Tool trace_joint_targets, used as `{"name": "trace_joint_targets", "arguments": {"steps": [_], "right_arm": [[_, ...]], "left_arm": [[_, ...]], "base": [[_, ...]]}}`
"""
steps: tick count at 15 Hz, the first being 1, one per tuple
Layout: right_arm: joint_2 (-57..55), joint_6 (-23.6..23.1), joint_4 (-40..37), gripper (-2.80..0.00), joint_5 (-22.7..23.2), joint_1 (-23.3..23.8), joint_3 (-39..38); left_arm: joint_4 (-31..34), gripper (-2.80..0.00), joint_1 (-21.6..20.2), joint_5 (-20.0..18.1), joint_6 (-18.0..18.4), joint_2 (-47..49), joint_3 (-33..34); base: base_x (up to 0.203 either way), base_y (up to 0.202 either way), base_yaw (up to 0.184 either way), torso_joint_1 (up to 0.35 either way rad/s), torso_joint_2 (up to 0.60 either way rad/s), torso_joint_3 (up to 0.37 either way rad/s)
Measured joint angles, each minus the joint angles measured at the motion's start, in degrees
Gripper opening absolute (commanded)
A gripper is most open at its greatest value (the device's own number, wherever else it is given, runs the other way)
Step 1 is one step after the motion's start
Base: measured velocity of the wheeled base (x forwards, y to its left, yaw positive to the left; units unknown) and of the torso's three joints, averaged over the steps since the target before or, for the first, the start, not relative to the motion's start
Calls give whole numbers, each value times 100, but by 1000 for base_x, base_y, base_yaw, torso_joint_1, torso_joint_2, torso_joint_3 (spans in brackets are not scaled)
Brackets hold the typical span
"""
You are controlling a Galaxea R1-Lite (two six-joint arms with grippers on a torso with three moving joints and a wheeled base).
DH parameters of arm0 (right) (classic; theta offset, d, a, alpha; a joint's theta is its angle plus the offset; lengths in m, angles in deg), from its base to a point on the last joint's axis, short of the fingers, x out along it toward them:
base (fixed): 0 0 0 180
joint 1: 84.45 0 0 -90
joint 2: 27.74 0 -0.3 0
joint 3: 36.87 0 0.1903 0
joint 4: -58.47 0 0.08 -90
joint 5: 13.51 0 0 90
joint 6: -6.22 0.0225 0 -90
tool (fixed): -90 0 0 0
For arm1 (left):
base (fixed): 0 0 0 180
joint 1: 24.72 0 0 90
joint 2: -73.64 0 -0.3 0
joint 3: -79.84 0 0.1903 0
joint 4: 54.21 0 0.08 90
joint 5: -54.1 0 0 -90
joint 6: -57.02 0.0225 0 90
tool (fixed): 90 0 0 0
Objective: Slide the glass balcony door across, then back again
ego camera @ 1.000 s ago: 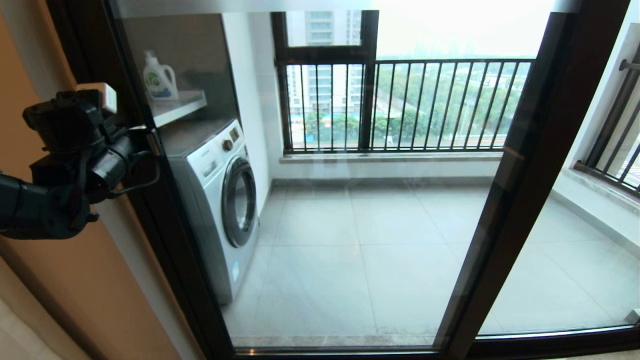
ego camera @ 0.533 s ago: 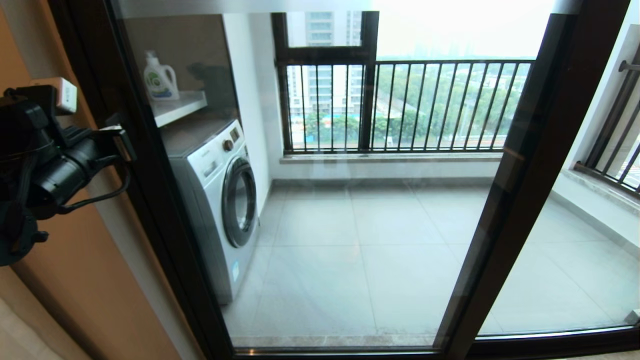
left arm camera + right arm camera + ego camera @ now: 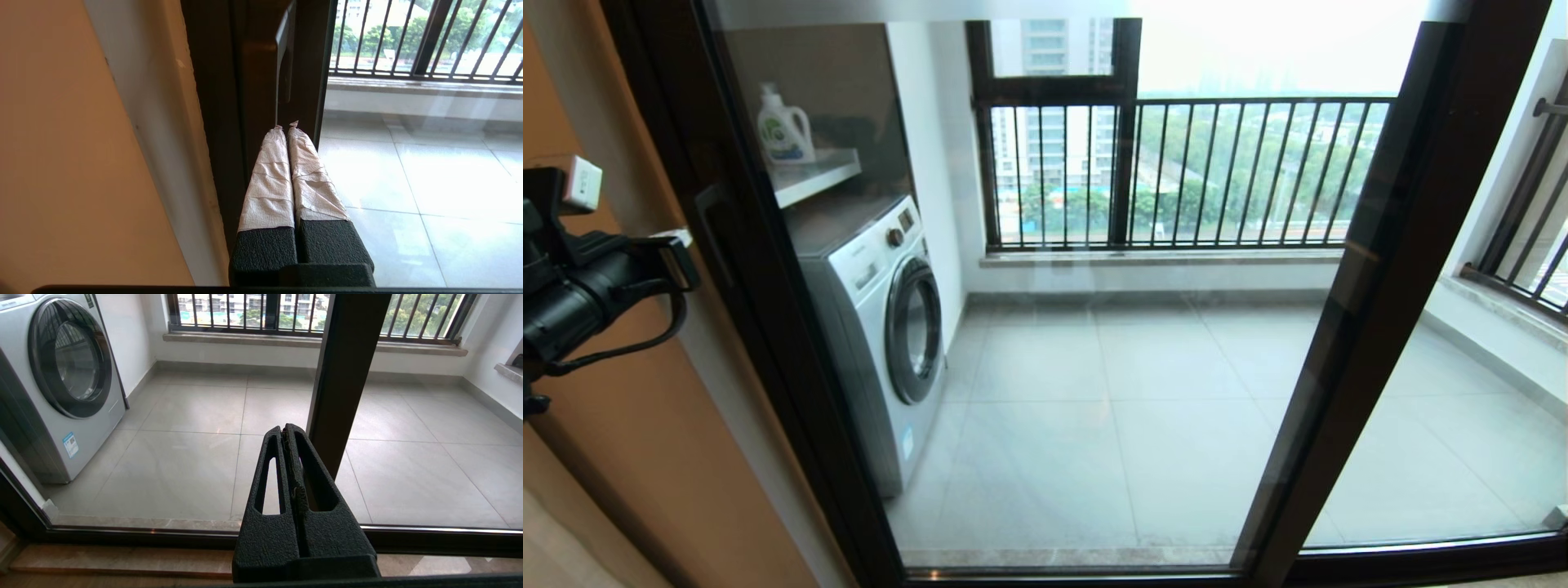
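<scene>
The glass balcony door stands across the opening, its left upright against the wall-side jamb. A short dark bar handle sits on that upright and also shows in the left wrist view as the handle. My left gripper hangs just left of the handle, clear of it. Its tape-wrapped fingers are pressed together with nothing between them, and the left gripper points at the upright below the handle. My right gripper is shut and empty, low before the door's other dark upright; it is out of the head view.
Behind the glass stand a washing machine, a shelf with a detergent bottle and a window with black railing bars. An orange wall lies left of the door. The dark bottom track runs along the floor.
My left gripper has drawn back to the left and lower, away from the handle it was against a second ago. The door has not moved.
</scene>
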Motion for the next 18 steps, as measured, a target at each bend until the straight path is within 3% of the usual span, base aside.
{"name": "trace_joint_targets", "arguments": {"steps": [5,8,13,18], "right_arm": [[0,-2,0,-280,2,0,0],[0,0,0,-280,0,0,0],[0,-2,-2,-280,0,0,0],[0,-2,-2,-280,2,0,0]], "left_arm": [[-36,-280,-60,6,48,717,-512],[-508,-280,-160,0,86,1174,-845],[-750,-280,-203,55,310,2009,-1499],[-761,-280,-224,-18,315,2185,-1519]], "base": [[0,0,0,0,0,0],[0,0,0,-9,-2,3],[0,0,0,0,0,0],[0,0,0,0,0,0]]}}
